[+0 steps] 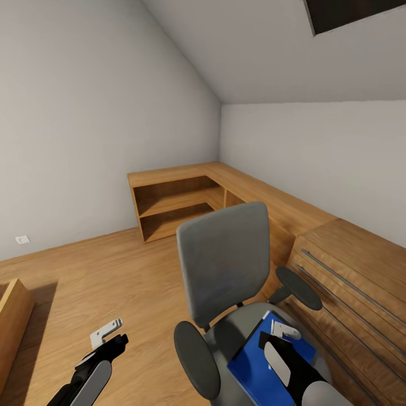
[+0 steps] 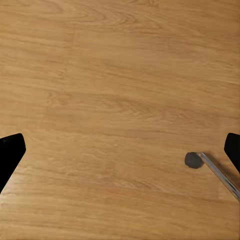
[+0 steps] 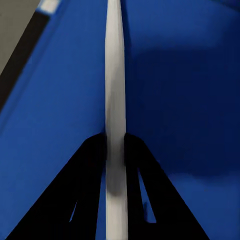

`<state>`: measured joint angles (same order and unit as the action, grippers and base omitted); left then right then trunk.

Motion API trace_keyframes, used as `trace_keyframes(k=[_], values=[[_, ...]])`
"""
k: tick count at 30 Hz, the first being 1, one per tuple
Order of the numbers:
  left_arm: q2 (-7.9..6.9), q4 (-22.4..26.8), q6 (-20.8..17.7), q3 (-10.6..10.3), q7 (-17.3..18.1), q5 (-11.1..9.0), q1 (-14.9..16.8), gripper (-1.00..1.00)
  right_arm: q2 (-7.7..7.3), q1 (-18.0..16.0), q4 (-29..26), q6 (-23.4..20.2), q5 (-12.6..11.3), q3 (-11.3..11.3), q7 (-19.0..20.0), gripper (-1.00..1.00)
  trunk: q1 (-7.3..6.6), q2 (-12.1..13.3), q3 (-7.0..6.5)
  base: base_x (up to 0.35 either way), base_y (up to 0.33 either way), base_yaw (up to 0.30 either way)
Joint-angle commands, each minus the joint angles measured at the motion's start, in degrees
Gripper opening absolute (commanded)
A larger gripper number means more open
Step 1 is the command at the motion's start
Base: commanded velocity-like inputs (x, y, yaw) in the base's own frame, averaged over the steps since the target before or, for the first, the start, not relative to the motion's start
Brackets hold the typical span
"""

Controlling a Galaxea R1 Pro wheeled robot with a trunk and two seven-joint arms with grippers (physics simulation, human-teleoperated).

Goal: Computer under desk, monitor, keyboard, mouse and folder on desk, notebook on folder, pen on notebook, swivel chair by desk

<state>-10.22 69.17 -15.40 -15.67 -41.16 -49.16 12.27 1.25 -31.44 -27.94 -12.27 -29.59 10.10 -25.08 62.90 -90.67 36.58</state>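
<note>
Lower right of frame: right gripper point(image 3: 115, 150) pinched shut on thin pale grey-white pen point(image 3: 114, 75), above flat bright blue folder point(image 1: 265, 361) on grey swivel chair point(image 1: 225, 265). Light, stiff, likely slippery; hold by barrel. Left gripper point(image 1: 107, 335) open, empty.

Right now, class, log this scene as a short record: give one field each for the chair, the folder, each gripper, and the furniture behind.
swivel chair: grey, on wood floor, back upright
folder: blue, flat on the chair seat
thin pale item: above the folder, likely the pen
right gripper: shut on the thin pale item, over the seat
left gripper: open, over bare floor, holding nothing
chair caster: near the left gripper
wooden low shelving: against the walls behind the chair
</note>
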Motion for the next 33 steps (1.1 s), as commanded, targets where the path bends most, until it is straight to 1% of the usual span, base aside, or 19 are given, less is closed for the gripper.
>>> trace_keyframes(k=[1, 15, 19, 21, 24, 25, 27, 28, 30, 32, 33], values=[[-0.06, 0.1, -0.2, -0.2, -0.4, -0.2, 0.1, 1.00, -0.06, 0.0, -0.1, -0.2, -0.5, 0.4, -0.4, -1.00, -0.22, 0.4, -0.12, 0.000, 0.000, 0.000], [-0.06, 0.0, -0.2, -0.2, -0.5, -0.2, 0.0, 1.00, -0.13, 0.0, -0.9, -0.2, -0.5, 0.4, -0.6, -1.00, -3.30, 6.0, -2.63, 0.000, 0.000, 0.000], [-0.06, 0.0, -0.2, -0.2, -0.5, -0.2, 0.0, 1.00, -0.19, 0.1, -3.2, -0.3, -0.4, 0.4, -0.7, -1.00, -4.17, 7.6, -3.35, 0.000, 0.000, 0.000], [-0.06, 0.0, -0.2, -0.2, -0.5, -0.1, 0.0, 1.00, -0.19, 0.2, -5.5, -0.3, -0.4, 0.4, -0.8, -1.00, -4.61, 8.4, -3.71, 0.000, 0.000, 0.000], [-0.06, 0.0, -0.2, -0.2, -0.5, -0.1, 0.1, 1.00, -0.23, 1.1, -10.1, -0.3, -0.4, 0.4, -1.0, -1.00, -5.27, 9.6, -4.25, 0.000, 0.000, 0.000], [-0.06, 0.0, -0.2, -0.2, -0.5, -0.1, 0.1, 1.00, -0.25, 2.3, -12.9, -0.4, -0.3, 0.4, -1.5, -1.00, -5.49, 10.0, -4.43, 0.000, 0.000, 0.000], [-0.06, 0.0, -0.2, -0.2, -0.5, -0.1, 0.1, 1.00, -0.27, 6.2, -20.2, -0.5, -0.3, 0.4, -3.9, -1.00, -5.93, 10.8, -4.79, 0.000, 0.000, 0.000], [-0.06, 0.0, -0.2, -0.2, -0.5, -0.1, 0.1, 1.00, -0.27, 7.3, -22.2, -0.6, -0.3, 0.4, -4.8, -1.00, -6.15, 11.2, -4.97, -0.022, 0.000, 0.000], [-0.06, 0.0, -0.2, -0.2, -0.5, -0.1, 0.1, 1.00, -0.28, 11.6, -30.6, -0.8, -0.3, 0.4, -8.5, -1.00, -6.59, 12.0, -5.33, -0.157, 0.000, 0.000], [-0.06, 0.0, -0.2, -0.2, -0.5, -0.1, 0.0, 1.00, -0.28, 13.7, -34.4, -0.8, -0.3, 0.4, -10.1, -1.00, -7.03, 12.8, -5.69, -0.237, 0.000, 0.000], [-0.06, 0.0, -0.2, -0.2, -0.5, -0.1, 0.0, 1.00, -0.28, 15.4, -37.8, -1.0, -0.4, 0.4, -11.2, -1.00, -7.25, 13.2, -5.86, -0.281, 0.000, 0.000]])
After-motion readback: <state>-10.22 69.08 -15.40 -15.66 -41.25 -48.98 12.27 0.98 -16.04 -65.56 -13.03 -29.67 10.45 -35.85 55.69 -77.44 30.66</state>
